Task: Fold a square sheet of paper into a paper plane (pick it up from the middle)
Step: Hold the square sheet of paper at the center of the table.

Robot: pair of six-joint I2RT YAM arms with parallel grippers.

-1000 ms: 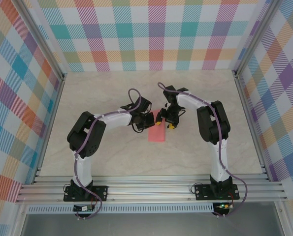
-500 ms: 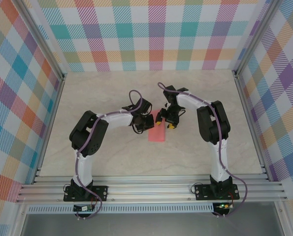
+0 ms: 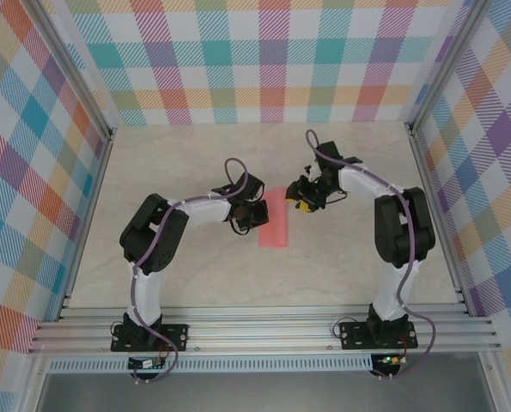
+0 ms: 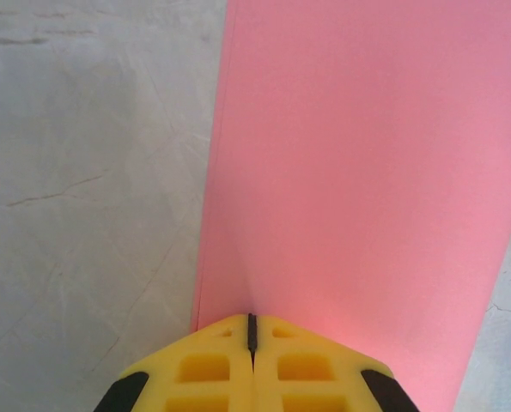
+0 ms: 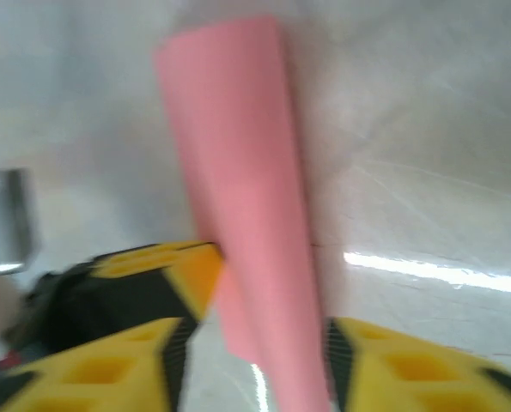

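The salmon-pink sheet of paper lies flat mid-table, folded into a long narrow strip. My left gripper is shut, and its yellow tips rest on the strip's left long edge. Just right of the strip's far end sits my right gripper. In the blurred right wrist view its jaws stand apart, the pink strip runs away between them, and the left gripper shows beyond on the left.
The tabletop is pale and marbled, walled by checked panels on three sides. Aluminium rails run along the near edge by the arm bases. Both forearms arch over the middle of the table.
My right arm has swung to the right, taking its gripper off the strip's far end, which now shows. The left gripper and the paper have stayed put.
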